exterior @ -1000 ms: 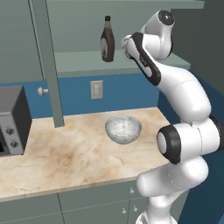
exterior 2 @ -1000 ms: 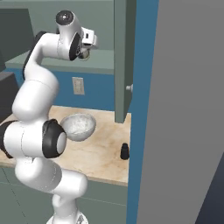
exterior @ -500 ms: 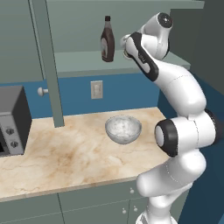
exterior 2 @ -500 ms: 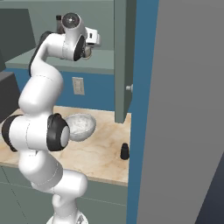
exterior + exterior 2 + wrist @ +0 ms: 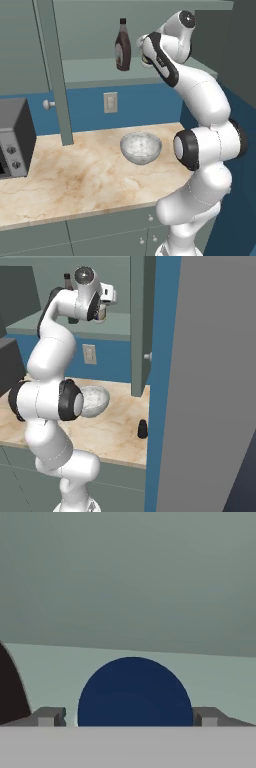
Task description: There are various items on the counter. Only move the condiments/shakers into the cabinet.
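My gripper (image 5: pixel 145 53) reaches into the grey-green cabinet above its pale shelf (image 5: pixel 90 70). In the hand view the gripper (image 5: pixel 127 718) is open, with a fingertip (image 5: pixel 47 716) on each side of the jar's dark blue lid (image 5: pixel 134 692); the left one stands a little clear of it. The brown syrup bottle (image 5: pixel 122 46) stands upright on the shelf just left of the hand, and its dark side (image 5: pixel 9 687) shows at the left of the hand view. The small black shaker (image 5: pixel 143 429) stands on the counter (image 5: pixel 75 180) near its right end.
A clear glass bowl (image 5: pixel 141 147) sits on the counter in front of the arm. The cabinet's tall door edge (image 5: pixel 55 75) comes down to the counter at the left. A dark microwave (image 5: pixel 12 145) stands at the far left. A grey wall (image 5: pixel 215 381) rises on the right.
The jaws have spread wider around the jar. The arm's elbow has shifted a little while the hand stays at the shelf; bottle, bowl and shaker have not moved.
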